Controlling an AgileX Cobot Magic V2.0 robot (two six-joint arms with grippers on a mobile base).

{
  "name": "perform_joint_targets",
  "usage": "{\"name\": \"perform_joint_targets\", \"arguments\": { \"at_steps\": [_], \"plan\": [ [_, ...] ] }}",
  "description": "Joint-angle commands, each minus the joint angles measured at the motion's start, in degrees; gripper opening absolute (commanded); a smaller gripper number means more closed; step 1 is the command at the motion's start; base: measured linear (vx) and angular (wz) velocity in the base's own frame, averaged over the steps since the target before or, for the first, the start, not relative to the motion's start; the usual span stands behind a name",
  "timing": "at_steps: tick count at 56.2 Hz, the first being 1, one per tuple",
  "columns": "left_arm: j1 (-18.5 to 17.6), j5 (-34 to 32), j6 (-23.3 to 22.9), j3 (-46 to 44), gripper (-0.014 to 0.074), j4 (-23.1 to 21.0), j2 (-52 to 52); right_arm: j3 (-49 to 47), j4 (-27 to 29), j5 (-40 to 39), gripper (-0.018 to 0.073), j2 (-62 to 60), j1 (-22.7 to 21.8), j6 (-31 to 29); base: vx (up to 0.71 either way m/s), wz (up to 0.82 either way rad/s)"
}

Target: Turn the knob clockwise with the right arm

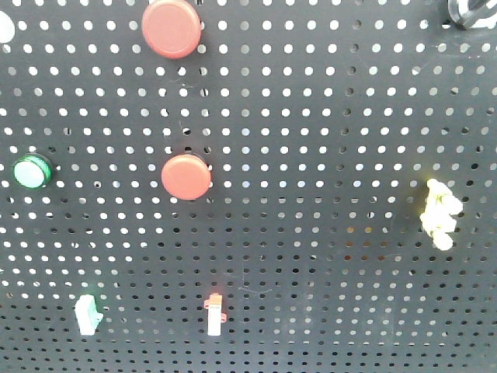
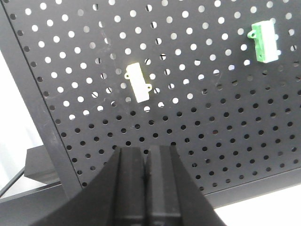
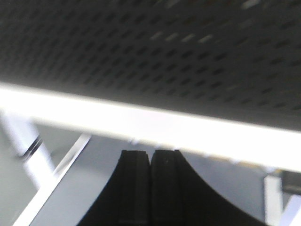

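One black pegboard carries the fittings.

Counts in the front-facing view:
- Red round discs: two, an upper disc and a lower disc.
- Green round button: one.
- Small block-shaped switches along the lower row: two, one green-topped and one red-topped.
- Pale yellow fitting: one, at the right.
- Dark ring-shaped item: one, cut off by the top right corner; its kind cannot be determined.

The wrist views show two closed grippers, left and right.
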Motion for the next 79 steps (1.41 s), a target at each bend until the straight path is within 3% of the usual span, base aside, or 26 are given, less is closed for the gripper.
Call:
{"name": "perform_joint_targets", "arguments": {
  "at_steps": [1,7,26,41,79],
  "plan": [
    [-0.45,-4.35,-0.22,1.87,-0.0006,-0.3,-0.98,2.16,-0.46,-11.33,-0.0008,-1.29,-4.95,-0.5,0.0,0.0],
    [-0.45,-4.35,-0.22,1.87,-0.0006,-0.3,-0.98,9.0,-0.44,-23.3,-0.0008,-1.28,-9.09,-0.27,0.0,0.0],
    [-0.45,-4.39,-0.22,1.87,-0.0006,-0.3,-0.98,8.76,-0.65,-22.35,-0.0008,-1.28,-10.32,-0.48,0.0,0.0],
    [-0.45,-4.39,-0.22,1.87,-0.0006,-0.3,-0.98,8.76,-0.59,-28.46,-0.0008,-1.28,-10.32,-0.3,0.0,0.0],
    [-0.45,-4.39,-0.22,1.87,-0.0006,-0.3,-0.98,8.76,-0.89,-28.02,-0.0008,-1.28,-10.32,-0.3,0.0,0.0]
  ]
}}
